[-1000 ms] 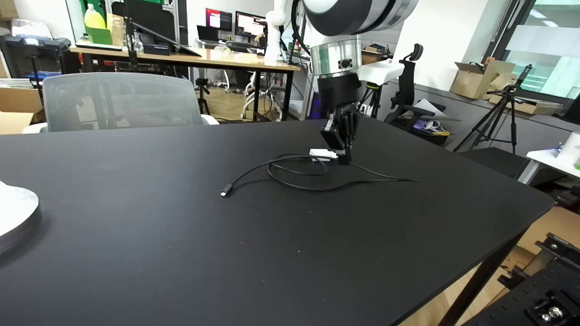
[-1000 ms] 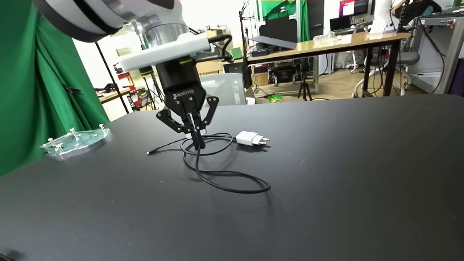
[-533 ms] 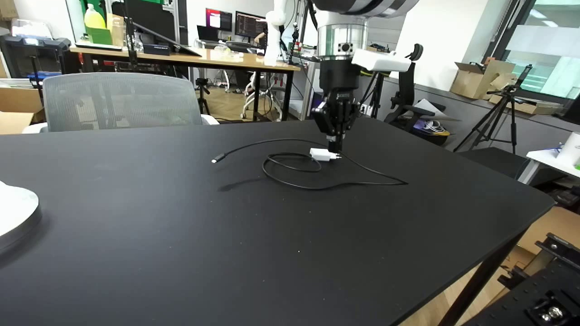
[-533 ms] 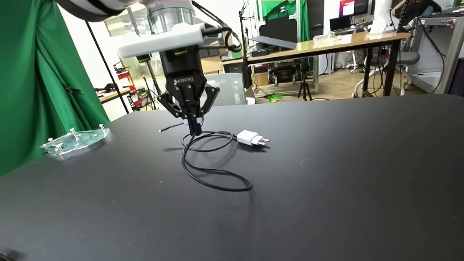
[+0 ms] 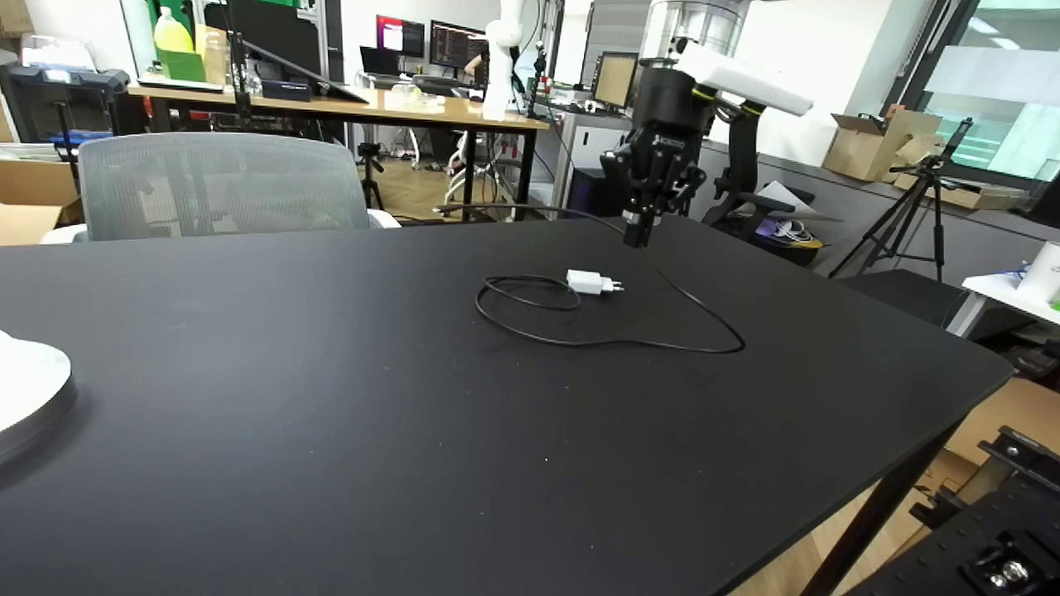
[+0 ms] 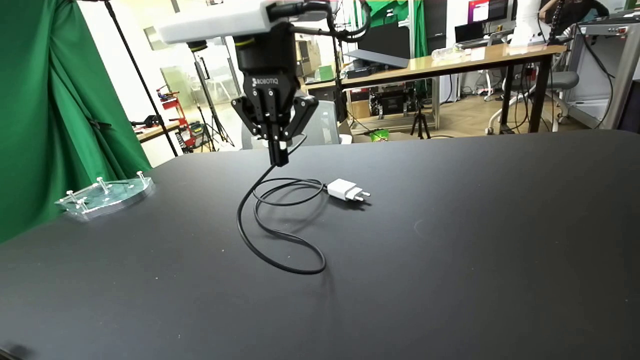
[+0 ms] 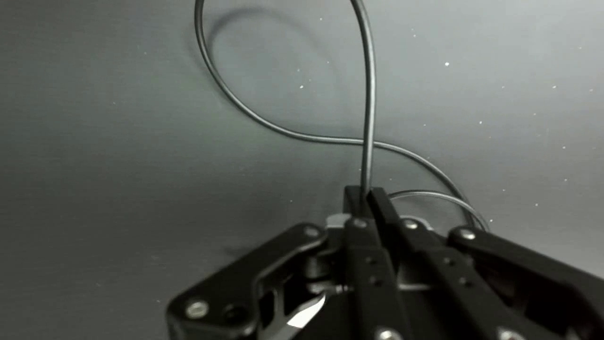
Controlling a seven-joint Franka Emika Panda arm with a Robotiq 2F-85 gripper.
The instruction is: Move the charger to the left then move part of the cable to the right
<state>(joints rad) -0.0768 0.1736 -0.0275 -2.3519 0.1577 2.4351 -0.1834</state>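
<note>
The charger (image 5: 585, 282), a small white plug block, lies on the table; it also shows in an exterior view (image 6: 342, 189) with its prongs facing right. The black cable (image 6: 300, 271) runs from it in a loop on the table, then rises to my gripper (image 6: 279, 159). My gripper (image 5: 637, 236) is shut on the cable and holds it above the table, beside the charger. The cable's free end (image 5: 443, 208) sticks out in the air past the fingers. In the wrist view the cable (image 7: 370, 94) enters between the fingertips (image 7: 364, 193). The charger is hidden there.
A white plate (image 5: 31, 381) stands at the table's left side in an exterior view. A clear plate with upright screws (image 6: 107, 192) lies at the far left in an exterior view. A grey chair (image 5: 224, 182) stands behind the table edge.
My gripper has risen, lifting the held cable. The free end has come up off the table, and the front bend has been drawn in. The charger has hardly moved.
</note>
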